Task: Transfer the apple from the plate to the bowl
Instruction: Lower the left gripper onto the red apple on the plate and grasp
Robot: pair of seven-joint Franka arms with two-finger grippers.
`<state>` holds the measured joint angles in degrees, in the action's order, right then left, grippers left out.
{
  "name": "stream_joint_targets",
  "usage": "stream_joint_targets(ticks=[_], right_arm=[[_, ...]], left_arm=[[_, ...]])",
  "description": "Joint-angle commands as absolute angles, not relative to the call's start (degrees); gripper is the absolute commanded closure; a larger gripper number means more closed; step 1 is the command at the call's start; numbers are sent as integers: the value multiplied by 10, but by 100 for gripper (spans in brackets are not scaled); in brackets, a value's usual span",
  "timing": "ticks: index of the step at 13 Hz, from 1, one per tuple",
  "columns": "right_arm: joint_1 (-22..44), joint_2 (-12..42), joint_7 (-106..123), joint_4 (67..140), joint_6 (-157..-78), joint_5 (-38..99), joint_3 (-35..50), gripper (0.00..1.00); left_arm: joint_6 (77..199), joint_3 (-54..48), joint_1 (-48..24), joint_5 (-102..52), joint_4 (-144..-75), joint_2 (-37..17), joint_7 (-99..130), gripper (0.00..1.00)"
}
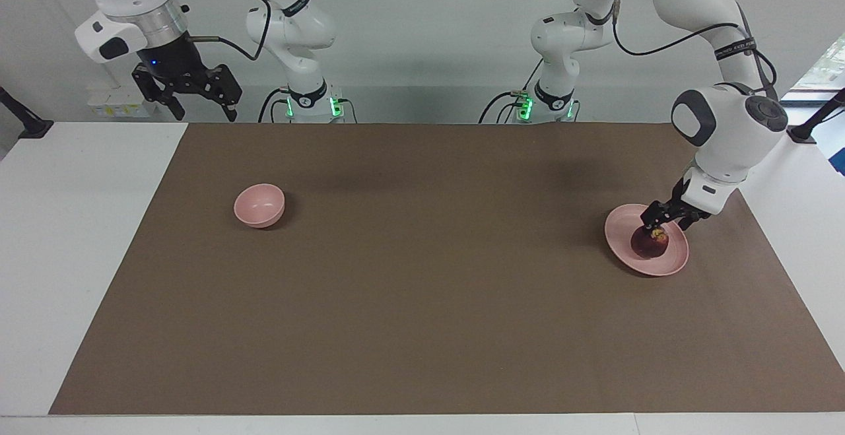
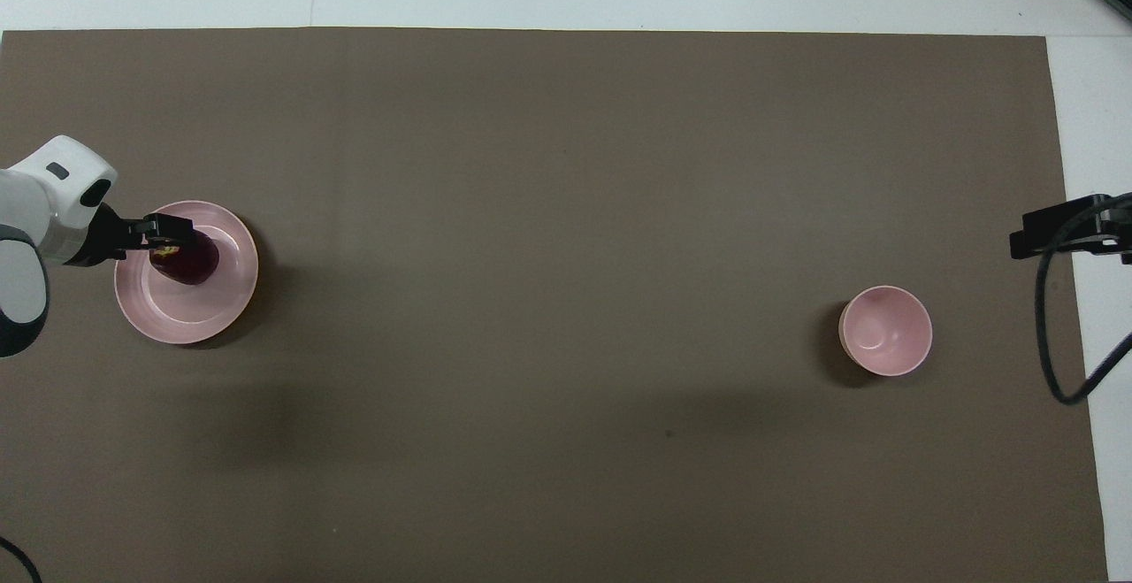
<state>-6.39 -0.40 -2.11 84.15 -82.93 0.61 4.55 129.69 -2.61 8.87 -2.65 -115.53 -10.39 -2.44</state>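
A dark red apple lies on the pale pink plate at the left arm's end of the table. My left gripper is down at the apple, open, with its fingers still above the apple's top; the apple still rests on the plate. The small deep pink bowl stands empty toward the right arm's end. My right gripper waits high over the brown mat's edge at that end, open and holding nothing.
A brown mat covers most of the white table. A black cable loops down from the right arm close to the bowl.
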Motion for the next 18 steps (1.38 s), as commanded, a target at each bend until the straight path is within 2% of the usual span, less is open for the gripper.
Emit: stream_joint_targets(ticks=[1,12,13,14,15,16,18], right_arm=[[-71,-11,-9,848,-822,15,49,0],[-70,-11,-6,848,-822,15,50,0],[-70,-11,-6,848,-821,15,50,0],[-70,-11,-6,848,-820,15,50,0],[-70,-11,-6,848,-821,15,49,0],[-70,-11,-7,848,-821,15,50,0],[-70,-11,-7,848,-822,14,49,0]], left_arm=[[1358,-30,95,-34,-1198,-100,-23,0],[1391,-31,87,-35,-1205,-125,-6,0],[1390,-30,87,-35,-1211,-123,-7,6],[1389,-30,88,-35,-1211,-123,-7,34],[1380,-30,86,-35,-1210,-123,-6,81],[1372,-31,87,-35,-1211,-121,-14,100],[1371,-30,85,-34,-1206,-123,-15,100]])
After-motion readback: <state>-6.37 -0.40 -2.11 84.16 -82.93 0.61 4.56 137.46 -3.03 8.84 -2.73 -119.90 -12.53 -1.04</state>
